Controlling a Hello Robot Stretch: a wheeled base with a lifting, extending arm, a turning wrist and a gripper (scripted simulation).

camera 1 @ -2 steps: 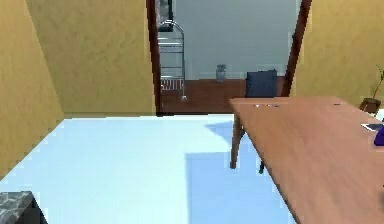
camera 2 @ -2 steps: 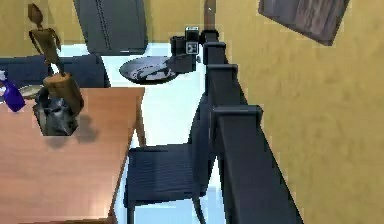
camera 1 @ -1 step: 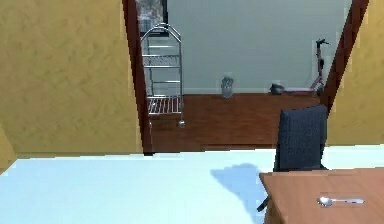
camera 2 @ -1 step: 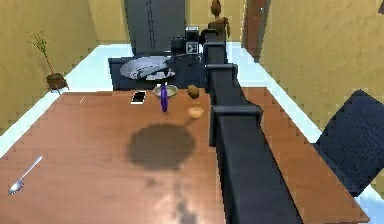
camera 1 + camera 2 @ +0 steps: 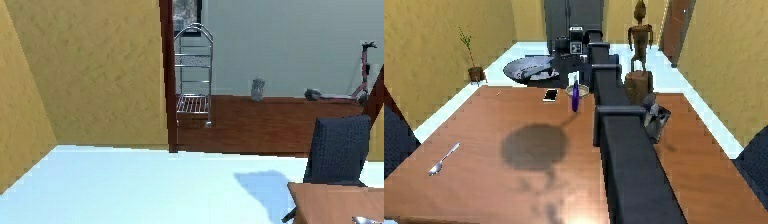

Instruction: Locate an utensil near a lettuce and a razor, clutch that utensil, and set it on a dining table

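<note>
A pale slim utensil (image 5: pixel 444 158) lies on the brown wooden dining table (image 5: pixel 504 190), near its left edge in the arm side view. My arm (image 5: pixel 624 150) reaches out over the table as a dark bar. The gripper (image 5: pixel 572 62) sits at the arm's far end, past the table's far edge. A small blue upright thing (image 5: pixel 574 96) stands or hangs just below it, beside a small white flat thing (image 5: pixel 550 96). I cannot tell whether the gripper holds anything.
A wooden statue (image 5: pixel 641 40), a potted plant (image 5: pixel 472 58) and a dark round table (image 5: pixel 534 68) stand beyond the dining table. Dark chairs (image 5: pixel 756 172) flank it. In the forward view, a metal rack (image 5: pixel 193 75) stands by a doorway, with a dark chair (image 5: pixel 335 150) and a scooter (image 5: pixel 360 75).
</note>
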